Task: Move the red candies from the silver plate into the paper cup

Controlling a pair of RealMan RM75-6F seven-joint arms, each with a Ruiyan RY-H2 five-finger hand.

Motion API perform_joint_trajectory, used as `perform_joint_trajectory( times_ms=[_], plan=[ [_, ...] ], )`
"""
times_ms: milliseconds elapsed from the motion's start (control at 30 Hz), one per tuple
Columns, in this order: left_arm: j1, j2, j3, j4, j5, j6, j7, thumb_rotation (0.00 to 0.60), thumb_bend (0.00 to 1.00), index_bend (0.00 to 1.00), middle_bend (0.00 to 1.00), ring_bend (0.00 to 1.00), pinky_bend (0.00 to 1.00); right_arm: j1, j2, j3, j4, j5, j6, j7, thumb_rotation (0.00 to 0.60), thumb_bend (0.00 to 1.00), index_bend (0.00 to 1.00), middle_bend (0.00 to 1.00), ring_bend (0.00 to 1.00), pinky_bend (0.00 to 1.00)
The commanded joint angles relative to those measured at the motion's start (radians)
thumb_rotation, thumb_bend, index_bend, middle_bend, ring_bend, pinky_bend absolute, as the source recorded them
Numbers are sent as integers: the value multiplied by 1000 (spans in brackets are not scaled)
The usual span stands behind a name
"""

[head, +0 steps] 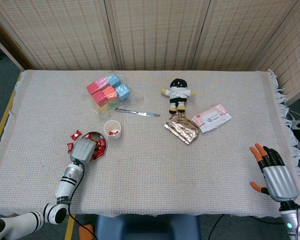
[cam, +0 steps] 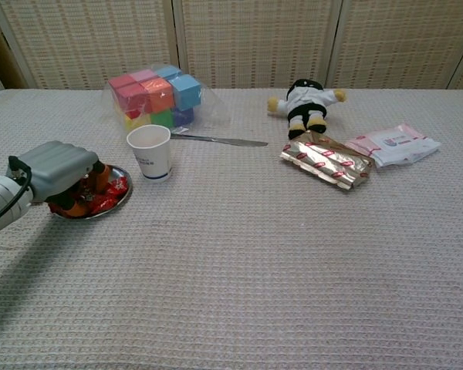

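The robot's left hand [cam: 60, 171] hangs low over the small round silver plate [cam: 117, 203], its grey back turned up and its orange-tipped fingers curled down into the heap of red wrapped candies [cam: 106, 194]. Whether those fingers actually pinch a candy cannot be told, since the hand's own back hides them in both views. In the head view the same hand [head: 84, 149] covers the near left part of the plate [head: 103, 148], and candies show just past its fingertips.

A few loose red candies [head: 73, 140] lie on the woven beige tablecloth [head: 150, 170] just beyond the hand's outer side, off the plate. The white paper cup [cam: 150, 151] stands upright just beyond the plate on the hand's inner side; from above, a red candy shows inside it [head: 112, 129].

Further away from the hand lies a clear bag of coloured cubes [cam: 155, 95], with a metal butter knife [cam: 216, 140] beside it. Well across the table sit a small black-and-white plush doll [cam: 304, 102], a gold foil packet [cam: 326, 159] and a pink-and-white tissue pack [cam: 392, 144].

The right hand [head: 273, 173] hovers off at the table's near right edge, fingers spread apart, holding nothing.
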Motion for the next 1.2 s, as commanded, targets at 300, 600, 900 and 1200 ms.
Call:
perform_joint_trajectory(
  times_ms=[300,600,900,1200],
  plan=[
    [6,-6,-15,8,16,10,-32,600,466,688,677,626,1000,0,0,0,0,1,0,-1,600,0,0,0,0,102],
    [13,7,-28,-6,39,35,-62,600,585,736,728,657,1000,-1,-1,1,1,2,1,-2,600,0,0,0,0,105],
    [21,91,-65,-112,61,94,-76,600,604,747,742,665,1000,0,-1,4,1,8,-2,-2,600,0,0,0,0,106],
    [-9,154,-126,-227,53,112,-40,600,607,748,744,668,1000,3,-2,5,0,9,-5,-1,600,0,0,0,0,106]
  ],
)
